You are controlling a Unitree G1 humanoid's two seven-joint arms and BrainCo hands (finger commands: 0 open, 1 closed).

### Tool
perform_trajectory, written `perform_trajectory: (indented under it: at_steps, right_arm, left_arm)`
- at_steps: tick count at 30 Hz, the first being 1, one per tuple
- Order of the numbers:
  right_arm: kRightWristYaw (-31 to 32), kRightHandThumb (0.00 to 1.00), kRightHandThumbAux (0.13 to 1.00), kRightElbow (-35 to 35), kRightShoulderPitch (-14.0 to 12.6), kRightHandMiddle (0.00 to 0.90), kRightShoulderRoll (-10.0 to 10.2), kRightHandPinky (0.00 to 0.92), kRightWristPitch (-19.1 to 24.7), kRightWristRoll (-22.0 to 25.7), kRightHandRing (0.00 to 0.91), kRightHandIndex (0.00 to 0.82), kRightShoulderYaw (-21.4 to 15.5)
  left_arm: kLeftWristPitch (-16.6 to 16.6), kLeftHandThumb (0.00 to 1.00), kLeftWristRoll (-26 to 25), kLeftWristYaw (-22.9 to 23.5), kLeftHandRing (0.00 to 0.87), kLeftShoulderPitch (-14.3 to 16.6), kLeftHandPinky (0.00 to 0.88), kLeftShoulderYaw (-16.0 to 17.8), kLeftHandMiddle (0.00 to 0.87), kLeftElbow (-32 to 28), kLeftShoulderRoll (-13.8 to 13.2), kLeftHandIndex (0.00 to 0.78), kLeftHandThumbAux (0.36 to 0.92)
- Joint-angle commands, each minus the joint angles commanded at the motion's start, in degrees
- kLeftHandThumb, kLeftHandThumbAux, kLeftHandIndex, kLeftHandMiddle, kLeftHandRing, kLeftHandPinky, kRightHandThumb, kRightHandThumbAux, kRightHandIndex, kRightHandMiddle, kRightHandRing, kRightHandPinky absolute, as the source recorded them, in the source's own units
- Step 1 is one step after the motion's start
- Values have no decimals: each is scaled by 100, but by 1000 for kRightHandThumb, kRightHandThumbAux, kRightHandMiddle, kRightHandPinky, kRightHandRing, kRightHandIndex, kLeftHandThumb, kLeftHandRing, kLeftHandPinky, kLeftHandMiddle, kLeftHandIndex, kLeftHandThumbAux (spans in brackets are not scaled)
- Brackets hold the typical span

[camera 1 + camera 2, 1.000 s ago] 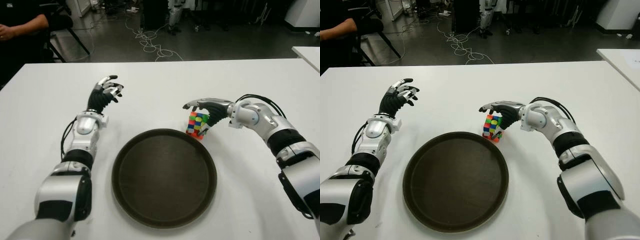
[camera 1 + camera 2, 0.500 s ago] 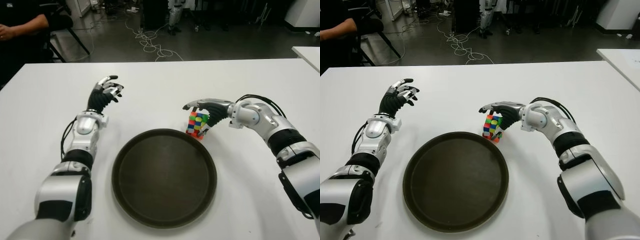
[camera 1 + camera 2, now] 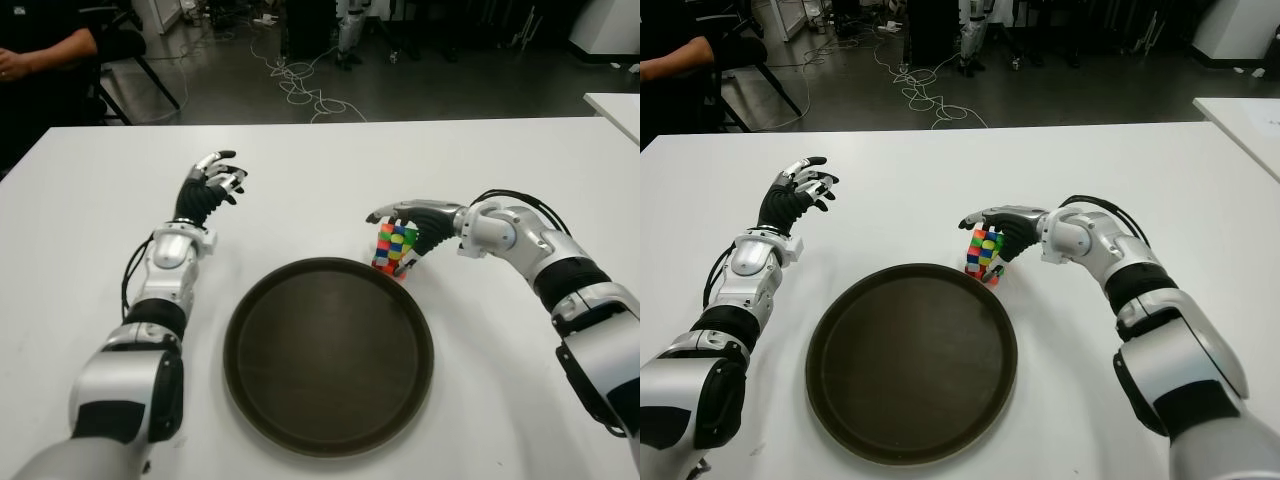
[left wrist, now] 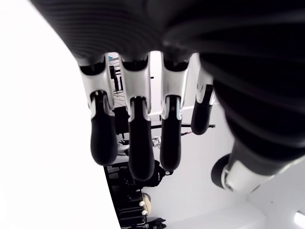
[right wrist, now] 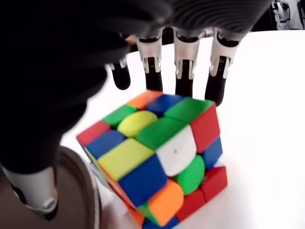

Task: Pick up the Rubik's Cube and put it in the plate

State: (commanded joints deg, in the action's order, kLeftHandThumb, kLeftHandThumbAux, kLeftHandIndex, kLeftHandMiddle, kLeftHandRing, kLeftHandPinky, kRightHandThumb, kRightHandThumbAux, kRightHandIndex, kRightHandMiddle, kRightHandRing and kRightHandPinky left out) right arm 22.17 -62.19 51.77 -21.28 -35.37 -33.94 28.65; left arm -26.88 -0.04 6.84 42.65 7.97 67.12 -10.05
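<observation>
The multicoloured Rubik's Cube (image 3: pixel 394 248) stands tilted on the white table, its low edge against the far right rim of the round dark plate (image 3: pixel 250 330). My right hand (image 3: pixel 412 222) hovers right over it. The four fingers (image 5: pixel 183 71) stretch out straight across the cube's (image 5: pixel 157 152) top, their tips past its far edge. The thumb (image 5: pixel 33 191) hangs beside the cube on the plate side, and I see no firm grip. My left hand (image 3: pixel 212 183) is held up over the table to the left of the plate, fingers (image 4: pixel 136 143) loosely extended and holding nothing.
The white table (image 3: pixel 300 170) stretches all around the plate. A second white table corner (image 3: pixel 615 105) shows at the far right. Cables (image 3: pixel 300 85) lie on the dark floor beyond the table. A person's arm (image 3: pixel 40 55) shows at the far left.
My right hand has eased slightly lower and closer over the cube, which has shifted a little toward the plate. The left hand has not moved.
</observation>
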Motion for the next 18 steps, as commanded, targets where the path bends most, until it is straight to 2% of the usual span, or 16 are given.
perform_trajectory:
  at_steps: [18]
  right_arm:
    - [-183,0,639,145,-37,177,24,319,198,-130,234,82,121]
  left_arm:
    - [-61,321,29,-34,502,-9,563,-22,409,13,-6,229,639]
